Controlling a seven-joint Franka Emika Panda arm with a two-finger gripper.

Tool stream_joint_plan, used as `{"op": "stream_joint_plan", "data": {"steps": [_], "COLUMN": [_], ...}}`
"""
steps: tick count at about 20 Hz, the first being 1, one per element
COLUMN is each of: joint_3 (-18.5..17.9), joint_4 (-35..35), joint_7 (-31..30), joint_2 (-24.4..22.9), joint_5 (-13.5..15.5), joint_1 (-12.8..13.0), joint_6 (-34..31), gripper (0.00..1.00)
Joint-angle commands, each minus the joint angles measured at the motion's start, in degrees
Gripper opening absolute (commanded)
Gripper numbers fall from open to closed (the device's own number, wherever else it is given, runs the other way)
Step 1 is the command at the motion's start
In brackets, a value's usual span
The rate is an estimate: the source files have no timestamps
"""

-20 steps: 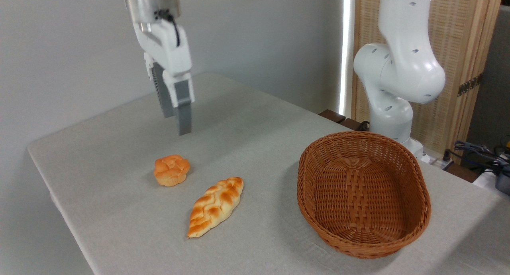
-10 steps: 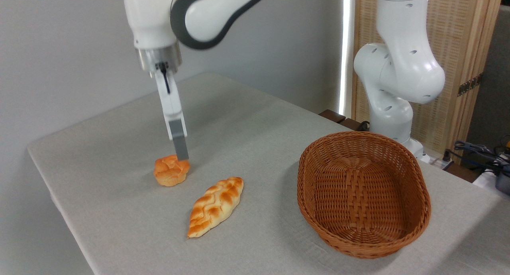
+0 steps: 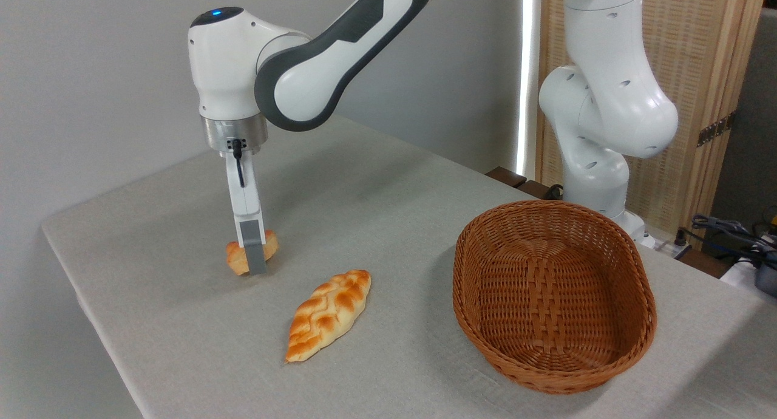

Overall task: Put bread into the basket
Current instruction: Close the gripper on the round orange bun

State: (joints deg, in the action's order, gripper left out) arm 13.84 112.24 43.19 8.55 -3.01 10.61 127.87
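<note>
The bread, a small round golden-orange bun, sits on the grey table at the left. My gripper has come straight down onto it and is seen edge-on. The near grey finger crosses the front of the bun, and the far finger is hidden behind it. The bun looks a little tilted between the open fingers, still down at the tabletop. The basket, a large oval brown wicker one, stands empty at the right, well away from the gripper.
A longer braided loaf lies on the table between the bun and the basket. The arm's white base rises behind the basket. The table's left edge is close to the bun. Cables lie at the far right.
The gripper has dropped from above the bun to table height and is open around it. The bun has shifted slightly to the left and back and now looks narrower.
</note>
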Motion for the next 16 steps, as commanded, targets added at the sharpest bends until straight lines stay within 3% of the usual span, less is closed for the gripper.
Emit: {"op": "stream_joint_plan", "data": {"steps": [1,6,8,16], "joint_3": [-0.22,-0.22,-0.22,-0.13], "joint_4": [0.61,0.97,1.4,1.23], "joint_7": [0.93,3.38,4.79,4.44], "joint_2": [-0.12,-0.12,-0.12,-0.29], "joint_5": [-0.24,-0.24,-0.24,-0.15], "joint_1": [-0.06,-0.06,-0.06,-0.06], "joint_6": [1.5,1.24,0.98,0.71], "gripper": [0.31,0.21,0.0,0.0]}}
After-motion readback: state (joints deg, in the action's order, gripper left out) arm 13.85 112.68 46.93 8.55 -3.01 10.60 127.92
